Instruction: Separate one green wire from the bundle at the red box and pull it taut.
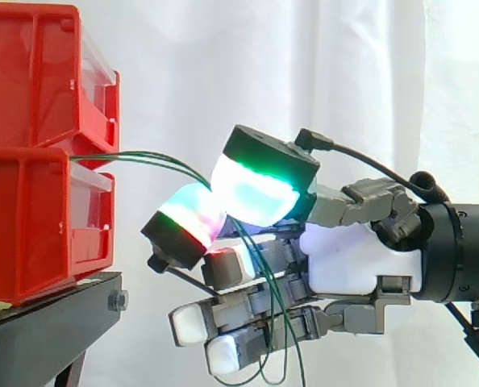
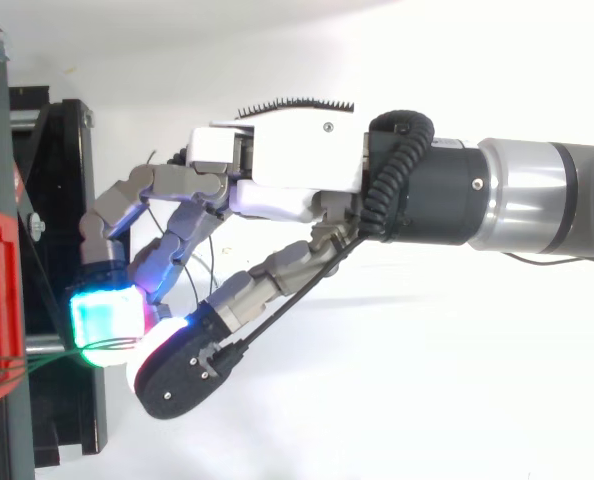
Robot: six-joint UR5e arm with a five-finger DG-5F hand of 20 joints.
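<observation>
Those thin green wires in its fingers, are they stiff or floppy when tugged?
Probably floppy: the wires hang in loose loops below the hand. Likely light and slightly springy, since they arc unsupported from the red box. Possibly slippery: they are thin strands between fat pads.

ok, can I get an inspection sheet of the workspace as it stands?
Surface: black stand, carrying the bins.
Job's things: two stacked red bins; green wires come out between them.
Clutter: nothing seen.
Hand: hand level with the bins, glowing fingers pinching the green wires.
Cables: green wires bow gently from the bins to the pinch, more than one strand, not taut; loose lengths hang below the hand.
Surroundings: white curtain behind.
</observation>
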